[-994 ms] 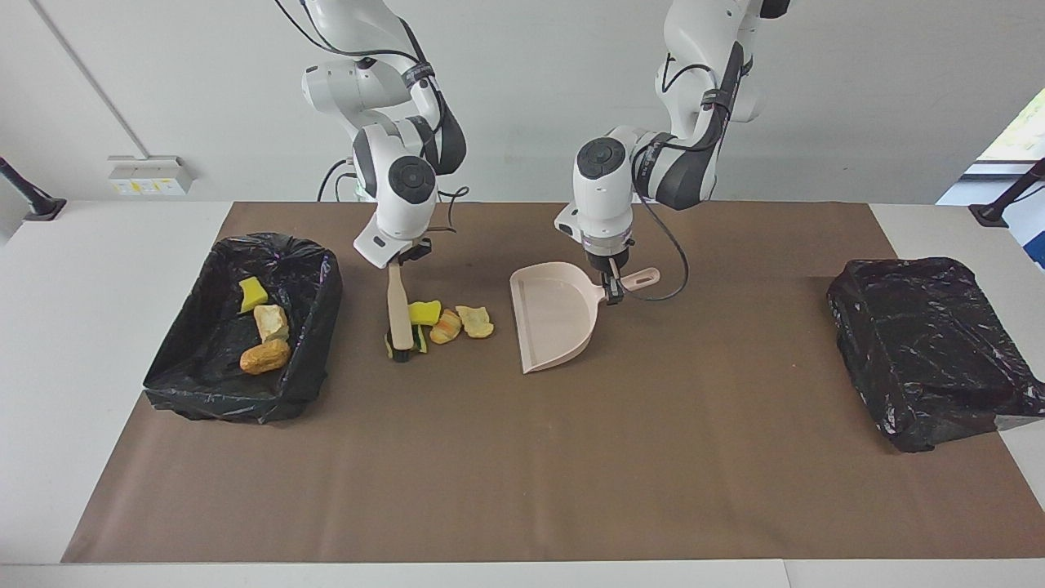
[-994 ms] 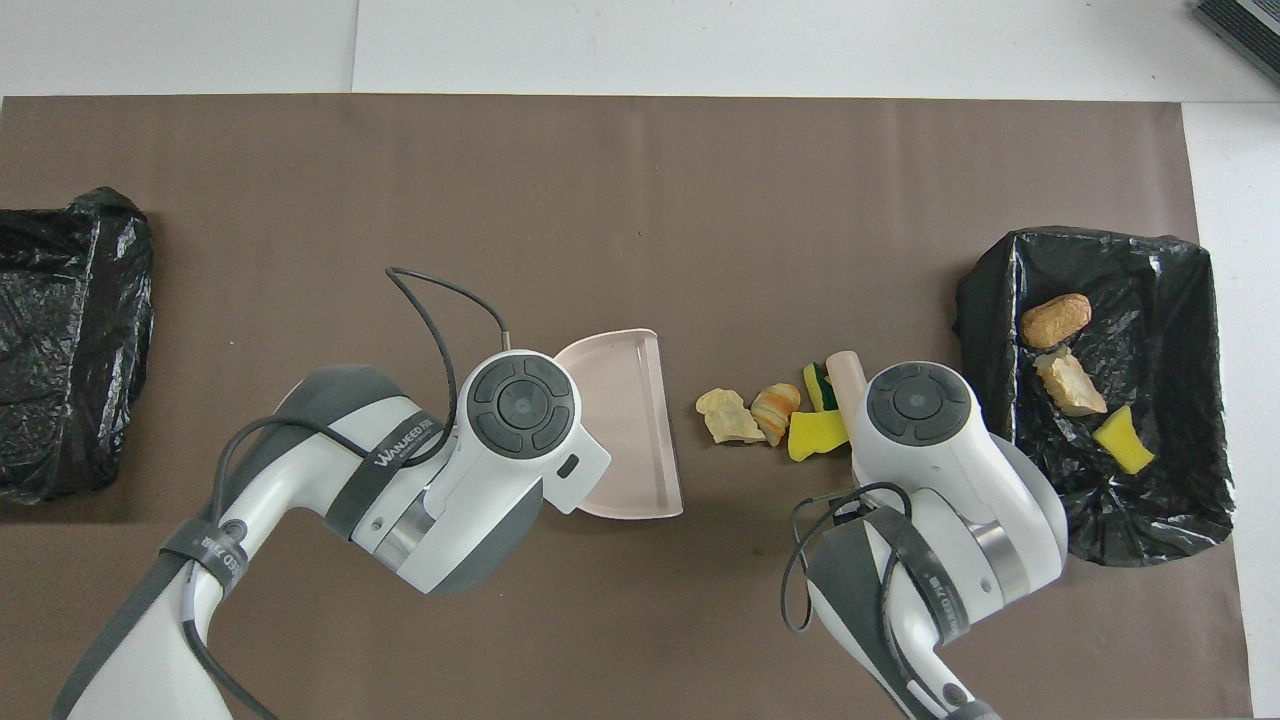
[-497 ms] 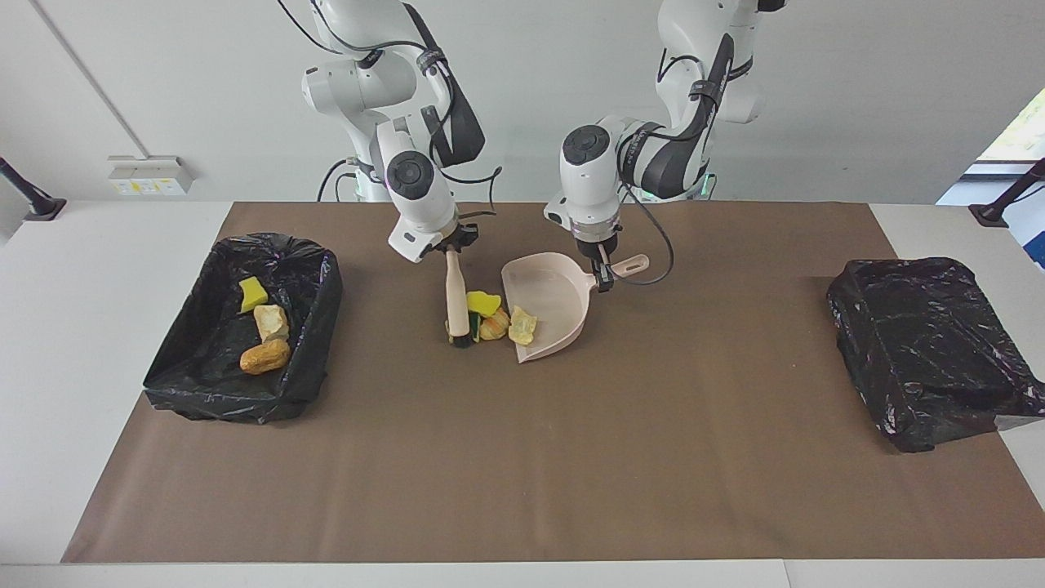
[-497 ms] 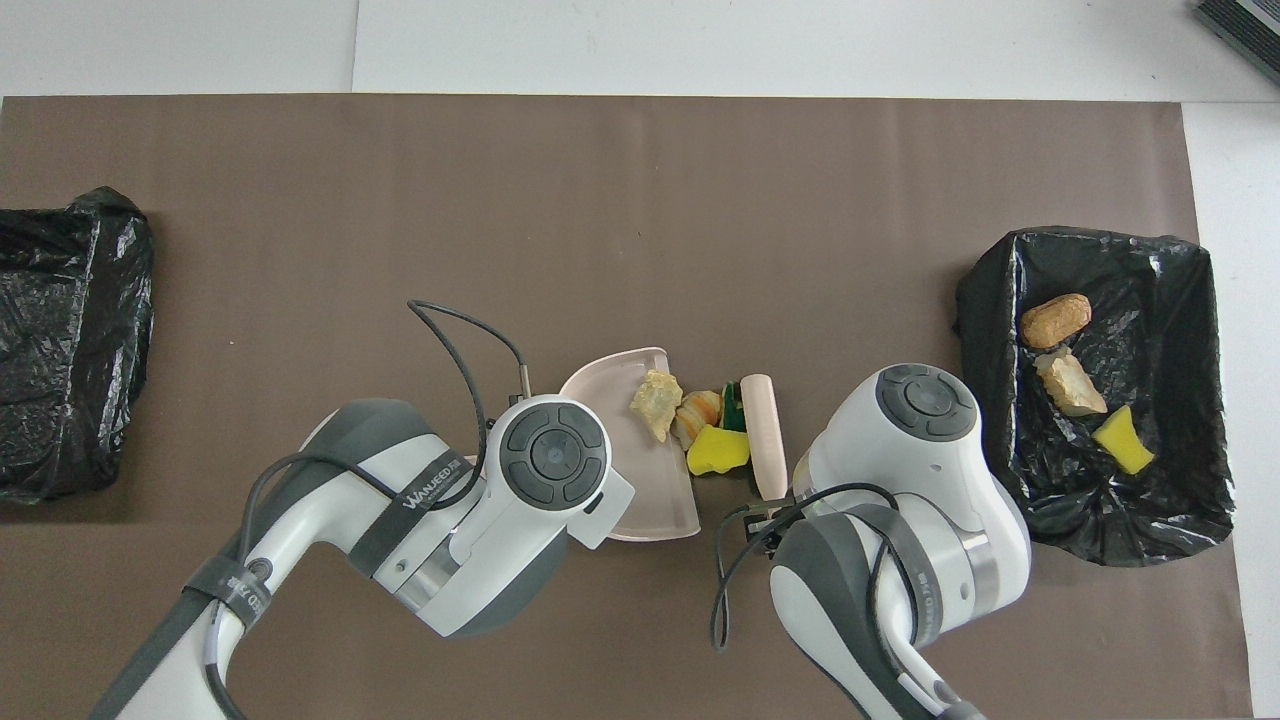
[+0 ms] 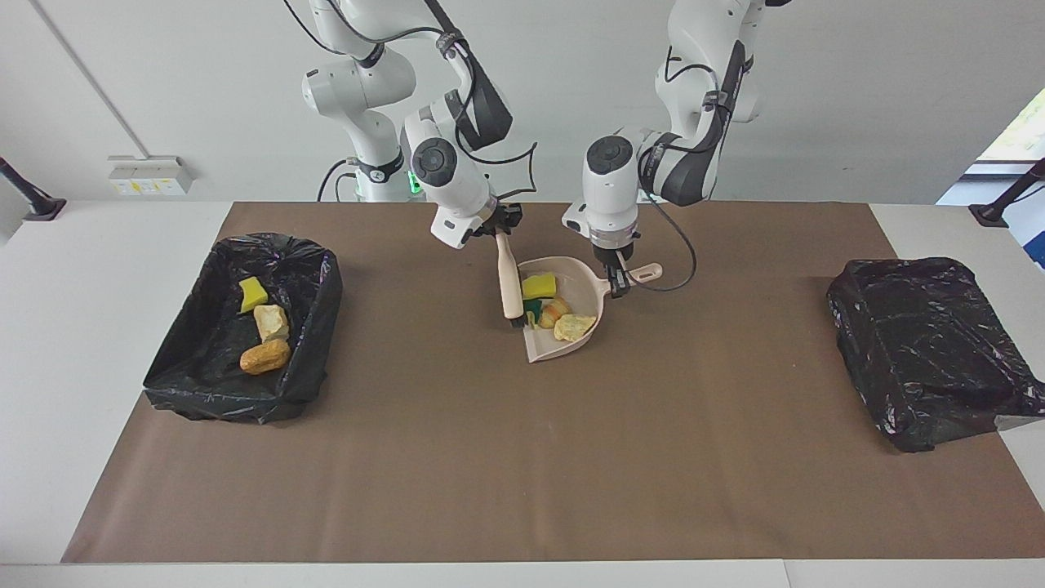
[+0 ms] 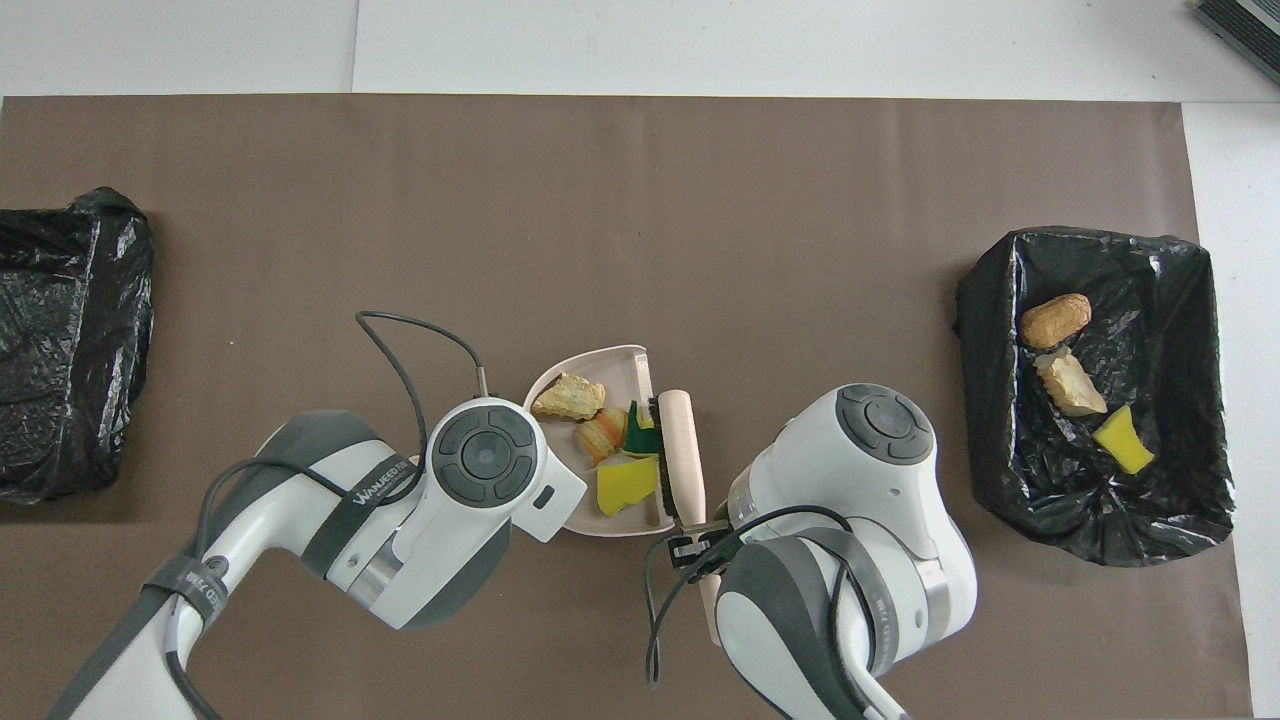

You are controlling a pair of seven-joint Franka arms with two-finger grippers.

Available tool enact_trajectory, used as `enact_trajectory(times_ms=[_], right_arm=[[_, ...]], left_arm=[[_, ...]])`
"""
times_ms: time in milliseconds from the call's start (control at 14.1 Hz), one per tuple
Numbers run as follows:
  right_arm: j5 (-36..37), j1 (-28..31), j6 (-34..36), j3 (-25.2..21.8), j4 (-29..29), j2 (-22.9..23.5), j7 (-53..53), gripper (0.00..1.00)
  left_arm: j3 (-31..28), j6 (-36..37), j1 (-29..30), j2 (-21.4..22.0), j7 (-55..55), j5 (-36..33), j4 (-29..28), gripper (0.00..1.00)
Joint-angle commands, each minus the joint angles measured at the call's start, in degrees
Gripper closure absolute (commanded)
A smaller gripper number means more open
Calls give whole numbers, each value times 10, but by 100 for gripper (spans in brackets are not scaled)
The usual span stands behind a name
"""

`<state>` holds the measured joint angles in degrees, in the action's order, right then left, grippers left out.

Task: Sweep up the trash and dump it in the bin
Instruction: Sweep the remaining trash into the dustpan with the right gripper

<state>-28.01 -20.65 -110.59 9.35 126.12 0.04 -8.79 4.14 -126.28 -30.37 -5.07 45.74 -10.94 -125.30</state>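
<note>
Sweep step nearly done: our right end effector [image 5: 500, 231] clamps brush [image 5: 511, 282], left end effector [image 5: 614, 276] clamps dustpan [image 5: 586, 278]; four trash bits [image 5: 555, 309] in pan, three in bin [image 5: 314, 322]. Next we lift pan level, carry, tip.

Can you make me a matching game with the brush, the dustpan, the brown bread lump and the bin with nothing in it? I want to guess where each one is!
Things:
1. brush
2. dustpan
3. brown bread lump
4. empty bin

Places:
A. at the left arm's end of the table
B. held by the right gripper
C. in the bin at the right arm's end
D. held by the left gripper, with scraps in it

Pairs: 1-B, 2-D, 3-C, 4-A
</note>
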Motion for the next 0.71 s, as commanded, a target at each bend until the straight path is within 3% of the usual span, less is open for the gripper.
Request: enact_trajectory(times_ms=[0,142,355,639], right_arm=[[-8,16,73,-5,-49,-6,5,100],[32,37,121,-6,-63,-22,-7,100],[166,32,105,-1,-39,-36,4,100],[285,36,76,-1,1,-26,30,100]], left_arm=[[1,-29,29,21,67,-4,-28,100],[2,-47,48,18,102,-2,-32,100],[1,-57,49,16,116,22,-32,100],[1,-49,46,17,109,22,-32,100]])
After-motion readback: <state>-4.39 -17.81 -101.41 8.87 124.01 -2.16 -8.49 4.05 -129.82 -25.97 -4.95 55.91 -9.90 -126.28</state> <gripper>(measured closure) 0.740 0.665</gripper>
